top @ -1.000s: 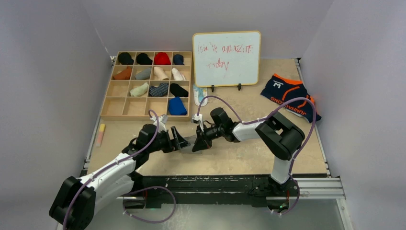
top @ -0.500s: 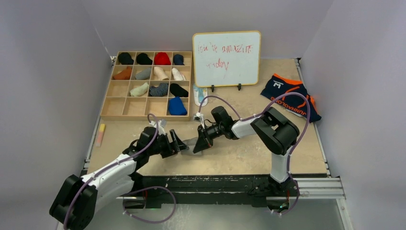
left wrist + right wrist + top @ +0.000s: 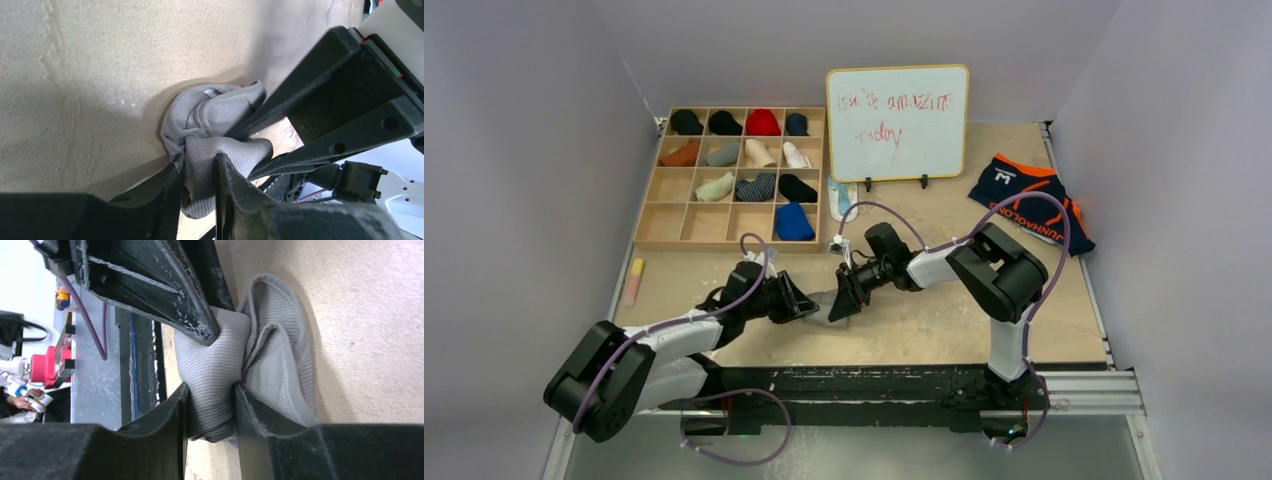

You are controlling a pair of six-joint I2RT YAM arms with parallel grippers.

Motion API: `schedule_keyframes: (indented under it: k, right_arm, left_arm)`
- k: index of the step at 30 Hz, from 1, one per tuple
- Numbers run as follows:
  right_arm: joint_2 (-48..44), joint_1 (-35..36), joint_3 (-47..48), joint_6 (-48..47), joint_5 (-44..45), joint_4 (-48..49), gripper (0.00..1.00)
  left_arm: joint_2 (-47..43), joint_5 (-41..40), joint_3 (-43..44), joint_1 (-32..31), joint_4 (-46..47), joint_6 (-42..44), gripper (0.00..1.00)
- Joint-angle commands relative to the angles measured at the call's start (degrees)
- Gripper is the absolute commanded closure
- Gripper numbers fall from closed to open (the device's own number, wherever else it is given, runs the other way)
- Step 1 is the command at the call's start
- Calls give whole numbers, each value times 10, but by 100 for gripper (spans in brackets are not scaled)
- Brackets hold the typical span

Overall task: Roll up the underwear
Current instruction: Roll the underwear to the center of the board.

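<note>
The grey underwear [image 3: 824, 306] is a bunched bundle on the table near the front edge, between the two grippers. My left gripper [image 3: 808, 305] pinches one fold of it, and in the left wrist view the ribbed grey fabric [image 3: 215, 125] is squeezed between its tips [image 3: 199, 161]. From the other side my right gripper [image 3: 837, 303] holds the bundle, and grey cloth [image 3: 220, 360] fills the gap between its tips [image 3: 211, 390]. The two grippers nearly touch. The navy underwear [image 3: 1029, 200] with orange trim lies flat at the back right.
A wooden compartment tray [image 3: 649, 215] holding several rolled garments stands at the back left. A whiteboard [image 3: 899, 120] stands upright at the back middle. A yellow stick [image 3: 634, 280] lies by the left edge. The table's front edge runs just in front of the bundle.
My left gripper has moved in and shut on the grey bundle, with its arm dropping lower. The right gripper has stayed in about the same place.
</note>
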Motion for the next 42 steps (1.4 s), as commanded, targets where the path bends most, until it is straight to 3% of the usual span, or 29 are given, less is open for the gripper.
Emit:
schedule_keyframes:
  k: [1,5,8,10,17,22,28,35,40,42]
  right_arm:
    - [-14,2,-4,-28,94,-75,56]
    - [-55,3,-8,-57,138,-92,42]
    - [-88,4,-20,-88,162,-97,40]
    - [-110,7,-29,-112,179,-101,33]
    - [-199,41,-67,-252,275,-100,25]
    - [-237,51,-96,-328,303,-85,24]
    - [-311,94,-174,-458,301,44,19]
    - [-262,159,-160,-533,380,66,23]
    - [-242,177,-163,-534,419,69,41]
    - [-242,182,-179,-530,444,78,59]
  left_arm:
    - [30,-30,12,-16,-58,43,79]
    - [40,-35,29,-17,-80,61,80]
    - [44,-33,35,-18,-84,66,80]
    - [45,-33,42,-18,-90,71,80]
    - [64,-24,63,-20,-94,85,80]
    - [76,-19,78,-22,-98,97,80]
    - [86,-17,90,-26,-109,108,80]
    - [99,-17,98,-32,-110,112,81]
    - [102,-16,103,-35,-117,114,81]
    - [103,-19,103,-35,-119,116,81]
